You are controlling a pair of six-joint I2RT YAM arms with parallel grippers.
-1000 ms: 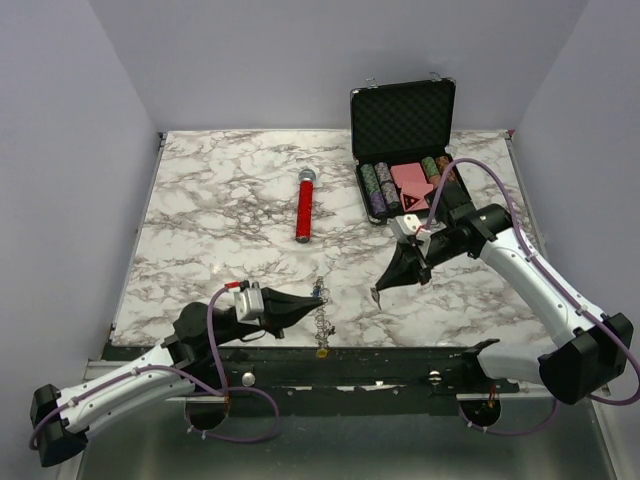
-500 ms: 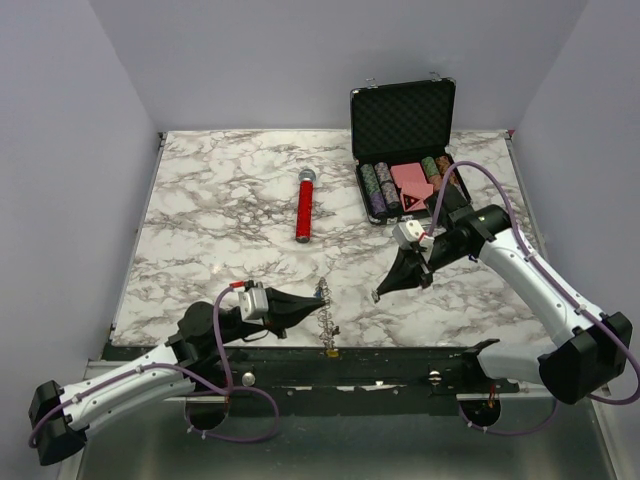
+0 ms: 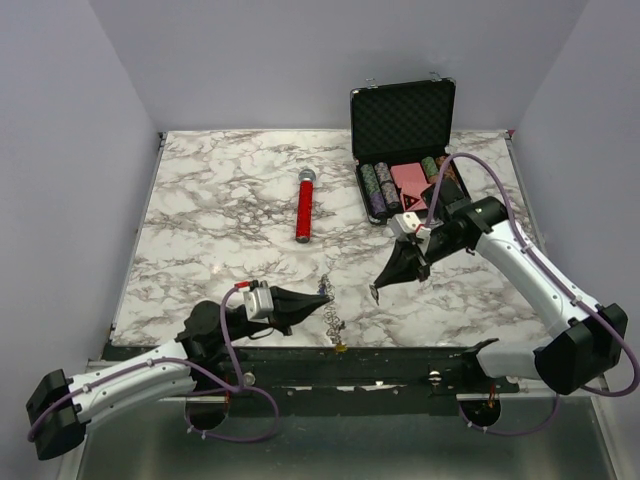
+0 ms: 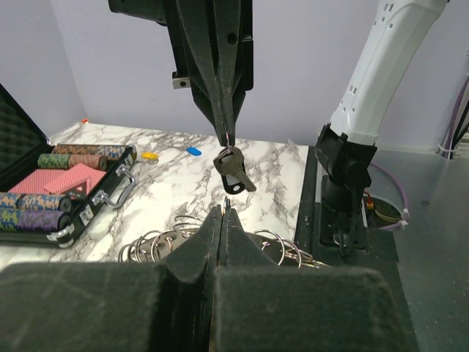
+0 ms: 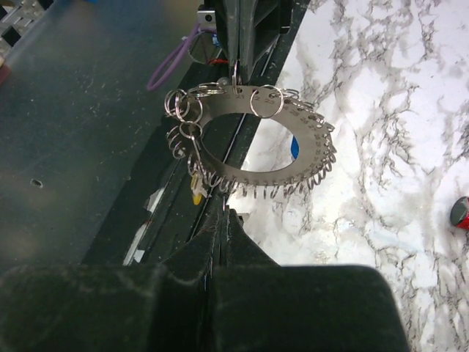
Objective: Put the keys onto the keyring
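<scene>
The bench [image 3: 200, 220] is white marble veined grey and black, the microphone [image 3: 303, 212] red with a grey head, the case [image 3: 403, 115] black, its chips [image 3: 375, 190] striped green and purple, the key [image 4: 234, 170] dark grey, the keyring [image 5: 311, 150] silvery with a yellow tag [image 5: 196, 189].

You've got a marble table [image 3: 200, 230]: red microphone [image 3: 303, 207] lying mid-table, open black case [image 3: 403, 118] at the far right corner, a yellow bit [image 4: 149, 155] and a blue bit [image 4: 193, 151] near it.
</scene>
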